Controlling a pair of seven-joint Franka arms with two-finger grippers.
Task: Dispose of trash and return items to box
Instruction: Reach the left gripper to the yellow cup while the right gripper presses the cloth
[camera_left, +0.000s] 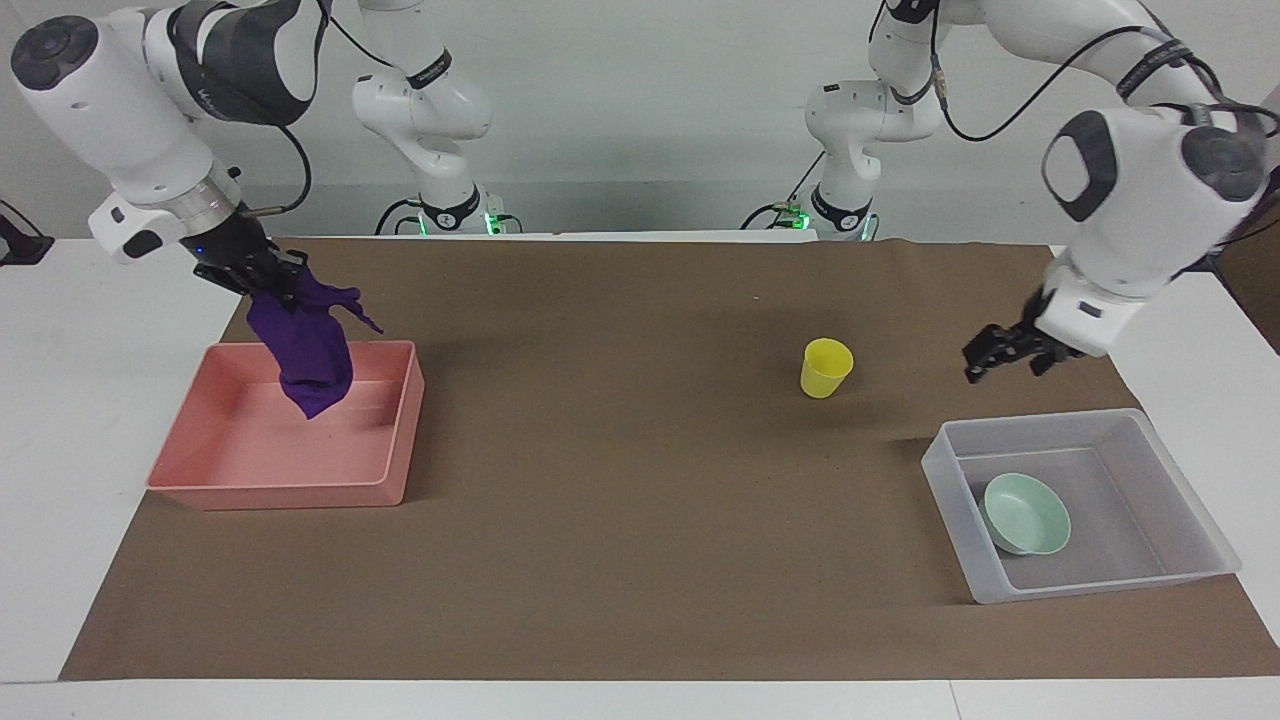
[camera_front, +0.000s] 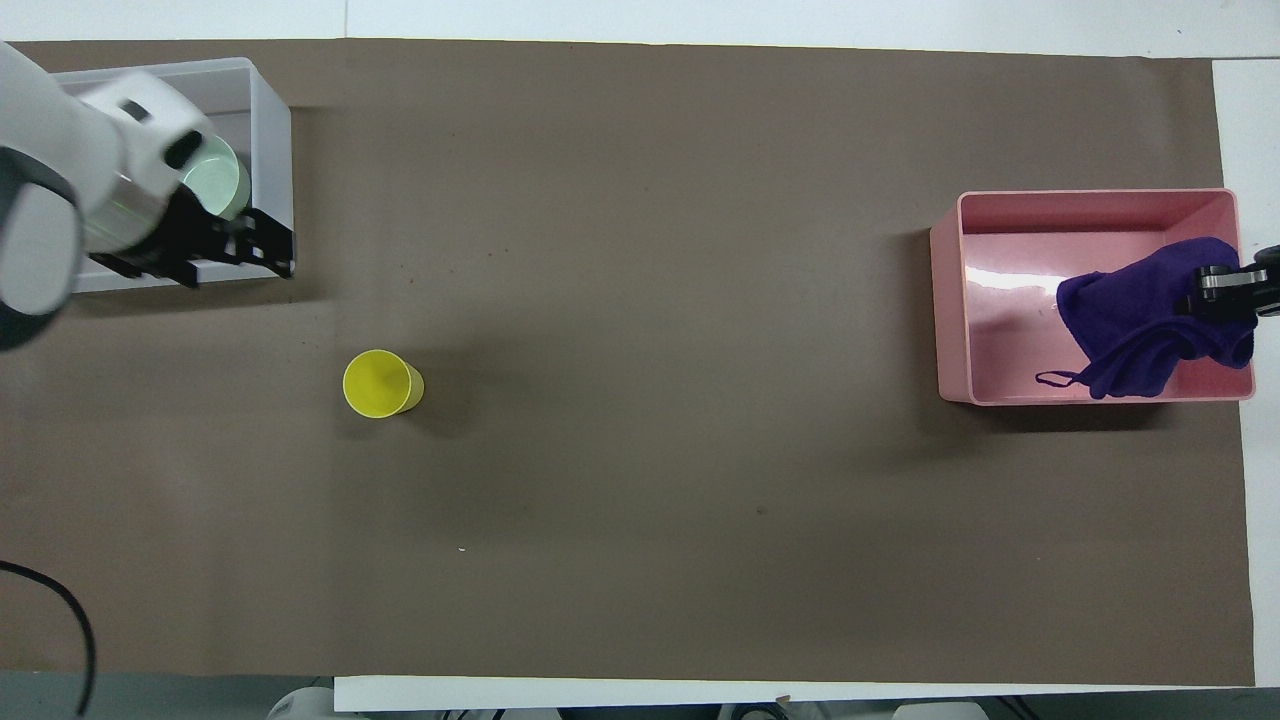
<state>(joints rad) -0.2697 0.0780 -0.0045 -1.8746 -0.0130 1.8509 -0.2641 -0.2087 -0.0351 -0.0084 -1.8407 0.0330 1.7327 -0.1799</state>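
Dangling purple cloth (camera_left: 305, 345) over pink tray (camera_left: 190, 478).

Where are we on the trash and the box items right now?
Done: the green bowl lies in the clear box. In hand: the right hand holds the purple cloth hanging over the pink tray, not yet dropped. Left: the yellow cup stands on the brown mat, outside the box; the empty left hand is raised between cup and box.
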